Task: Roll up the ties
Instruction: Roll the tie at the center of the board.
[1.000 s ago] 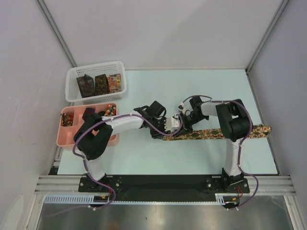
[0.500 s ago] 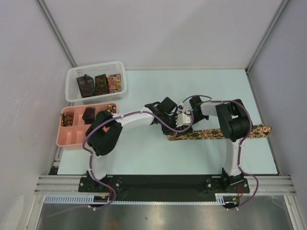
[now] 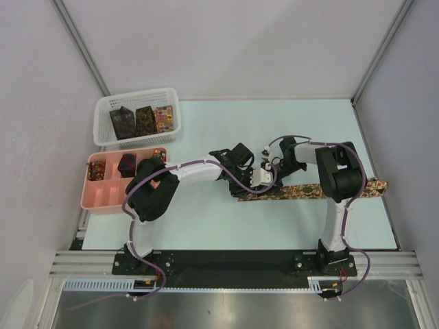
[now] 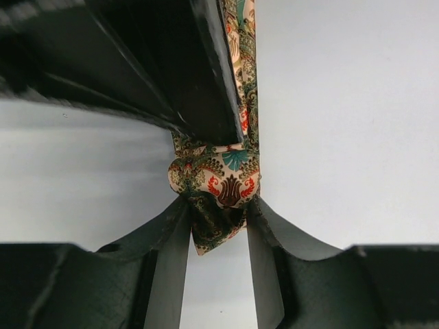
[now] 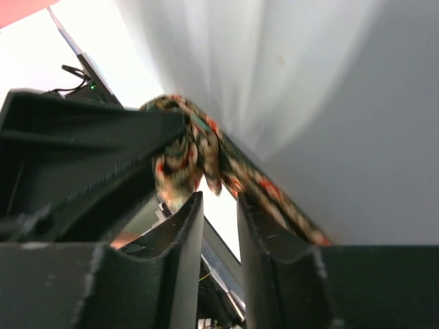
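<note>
Seven ties in sight by our count, plus two containers and two arms.

We tally one long strip [image 3: 309,190] lying across the right of the table [image 3: 206,226]; three folded pieces [image 3: 144,120] standing side by side in the single white mesh basket [image 3: 101,131] at far left; and three small rolls [image 3: 127,164] in the one pink tray [image 3: 103,195] just near of it, one brown-gold, one dark, one multicoloured, though the left arm [image 3: 147,195] hides part of that tray, so we count only what shows. Two arms complete it: that one and the right arm [image 3: 336,175]. The tray's compartments we can't number, too much is covered.
</note>
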Motion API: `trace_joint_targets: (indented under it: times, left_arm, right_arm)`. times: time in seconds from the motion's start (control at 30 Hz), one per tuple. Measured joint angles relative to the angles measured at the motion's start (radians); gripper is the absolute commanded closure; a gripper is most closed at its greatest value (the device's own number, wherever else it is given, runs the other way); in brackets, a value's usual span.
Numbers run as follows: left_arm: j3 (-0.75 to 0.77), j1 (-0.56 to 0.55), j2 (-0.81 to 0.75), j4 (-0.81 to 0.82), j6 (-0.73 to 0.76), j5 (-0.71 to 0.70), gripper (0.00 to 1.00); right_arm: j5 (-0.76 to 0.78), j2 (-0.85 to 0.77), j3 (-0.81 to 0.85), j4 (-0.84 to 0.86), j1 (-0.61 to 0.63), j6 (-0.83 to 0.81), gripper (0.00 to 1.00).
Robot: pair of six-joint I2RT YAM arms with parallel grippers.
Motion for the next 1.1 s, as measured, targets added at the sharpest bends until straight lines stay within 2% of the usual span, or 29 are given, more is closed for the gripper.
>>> trace_joint_targets:
  times: [0.17,0.47,0.57,0.6,0.67,0.7,0.9,1.1]
  left_arm:
    - [0.0,0.0,0.0,-0.005,0.009,0.001,0.57]
    - [0.0,0.0,0.001,-0.014,0.013,0.001,0.54]
    - [0.0,0.0,0.002,-0.015,0.013,0.001,0.53]
    - [0.0,0.0,0.002,-0.015,0.013,0.001,0.52]
    - [0.0,0.0,0.002,-0.017,0.012,0.001,0.48]
    - [0.0,0.0,0.002,-0.019,0.012,0.0,0.43]
    - [-0.054,0.013,-0.02,0.018,0.003,0.009,0.23]
    - [-0.148,0.054,-0.089,0.085,-0.021,0.03,0.19]
  right_arm:
    - [-0.008,-0.035,0.005,-0.031,-0.035,-0.02,0.58]
    - [-0.04,-0.054,0.009,0.024,0.018,0.019,0.58]
    - [-0.034,-0.052,0.01,0.029,0.037,0.021,0.66]
    - [-0.029,-0.05,0.011,0.029,0.041,0.021,0.77]
    - [-0.013,-0.044,0.013,0.03,0.042,0.013,0.92]
    - [-0.004,-0.039,0.014,0.028,0.041,0.013,1.0]
    - [0.042,-0.002,0.014,0.012,0.008,-0.001,1.0]
    - [0.037,0.019,0.014,0.0,-0.031,-0.01,1.0]
